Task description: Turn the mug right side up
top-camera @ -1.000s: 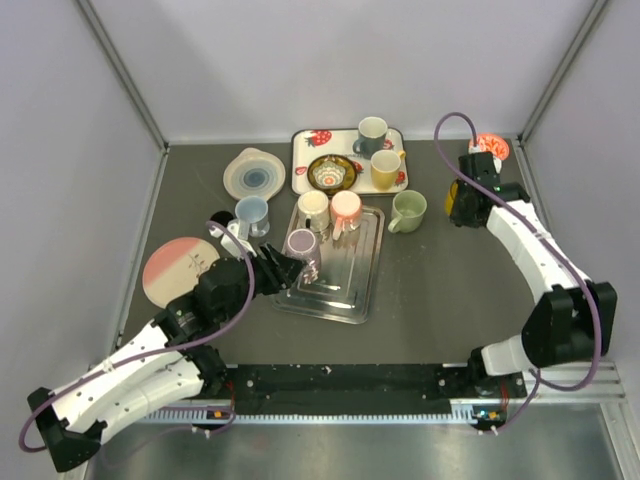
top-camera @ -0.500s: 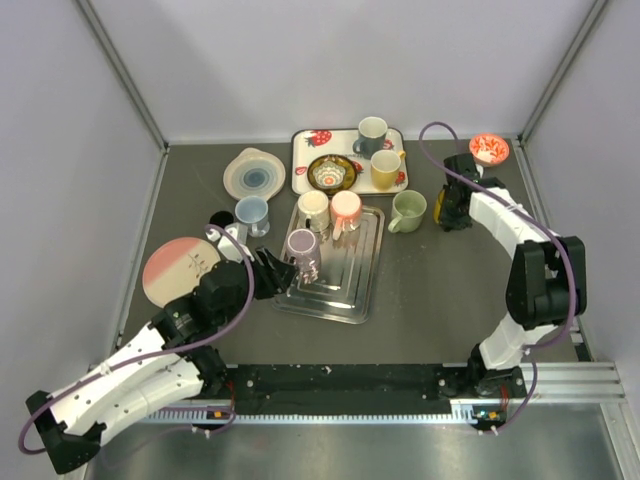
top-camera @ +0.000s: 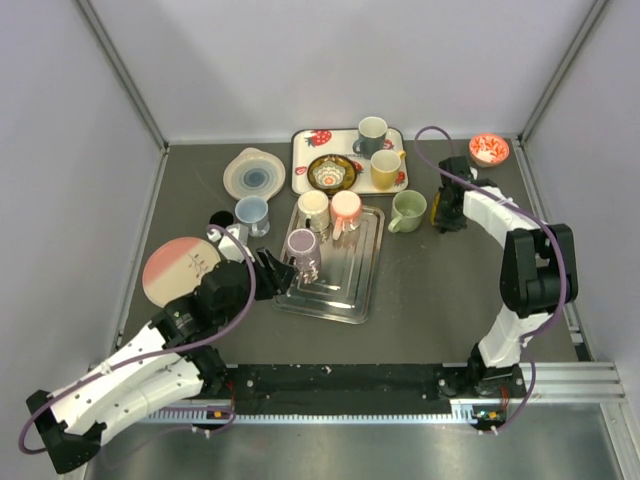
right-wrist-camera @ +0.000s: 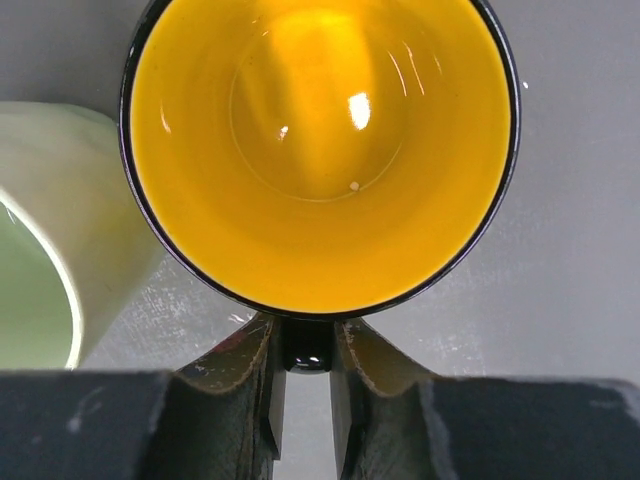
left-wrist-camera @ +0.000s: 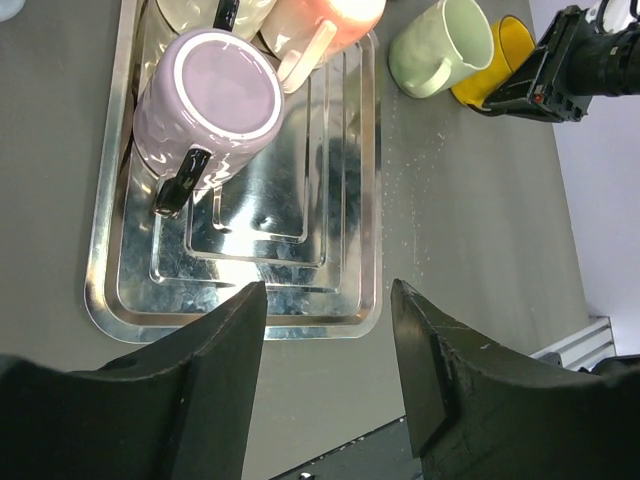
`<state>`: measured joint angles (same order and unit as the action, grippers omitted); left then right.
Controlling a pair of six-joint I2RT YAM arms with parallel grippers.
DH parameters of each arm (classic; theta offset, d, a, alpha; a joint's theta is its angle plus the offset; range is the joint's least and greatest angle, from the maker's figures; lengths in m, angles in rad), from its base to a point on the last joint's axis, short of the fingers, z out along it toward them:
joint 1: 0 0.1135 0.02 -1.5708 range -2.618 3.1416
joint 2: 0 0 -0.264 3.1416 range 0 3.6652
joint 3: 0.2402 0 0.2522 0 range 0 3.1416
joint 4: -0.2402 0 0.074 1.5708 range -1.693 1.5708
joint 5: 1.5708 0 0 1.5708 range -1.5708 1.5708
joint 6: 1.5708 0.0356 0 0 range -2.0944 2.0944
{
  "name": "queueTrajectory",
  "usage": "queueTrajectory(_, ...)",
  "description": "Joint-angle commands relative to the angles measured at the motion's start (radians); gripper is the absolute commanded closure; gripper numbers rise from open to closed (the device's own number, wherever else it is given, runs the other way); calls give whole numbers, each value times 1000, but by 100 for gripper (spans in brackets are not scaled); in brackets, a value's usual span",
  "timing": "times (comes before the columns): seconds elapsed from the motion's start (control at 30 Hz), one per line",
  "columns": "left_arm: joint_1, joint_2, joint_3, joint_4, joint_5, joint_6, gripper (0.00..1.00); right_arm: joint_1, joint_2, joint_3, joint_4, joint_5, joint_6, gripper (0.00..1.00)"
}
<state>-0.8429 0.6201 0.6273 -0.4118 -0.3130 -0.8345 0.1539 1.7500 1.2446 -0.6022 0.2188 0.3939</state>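
Swinging inward since before, the right tool (right-wrist-camera: 306,348) pinched the black-rimmed yellow ceramic mug (right-wrist-camera: 320,150) by its handle, now about upright; left tool (left-wrist-camera: 325,300) stayed spread.

Dark grey table (top-camera: 420,290), walls on 3 sides. Centre: metal tray (top-camera: 340,285), slightly skewed. Above it, upper centre: strawberry tray (top-camera: 318,138). Left of that: pale plate (top-camera: 254,174) w/ blue rings. Far left: pink plate (top-camera: 175,268). Btwn the 2 plates: blue mug (top-camera: 251,213), upright, w/ small black item (top-camera: 219,220) just left of it. Right of metal tray: green mug (top-camera: 409,210), upright, handle twd lower left. Yellow mug (left-wrist-camera: 497,62) just right of it, about upright; can't tell if it rests on table. Upper right corner: red bowl (top-camera: 488,149).
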Motion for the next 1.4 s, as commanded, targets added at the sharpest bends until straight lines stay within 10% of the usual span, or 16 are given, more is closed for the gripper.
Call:
queueTrajectory(0.0, 5, 12, 9, 27, -8, 23, 41, -8, -10, 27, 68, 4, 10, 75)
queueTrajectory(0.2, 5, 30, 40, -10, -49, 61, 26, -10, -128, 26, 30, 14, 39, 49)
queueTrajectory(0.73, 140, 416, 261, -208, 1, 350, 18, 191, -805, -278, -13, -143, 33, 47)
queueTrajectory(0.77, 154, 428, 268, -208, 26, 363, 1, 203, -826, -290, -13, -151, 34, 47)
queueTrajectory(1.37, 217, 800, 420, -168, 284, 646, 18, 208, -1052, -392, -15, -357, 54, 47)
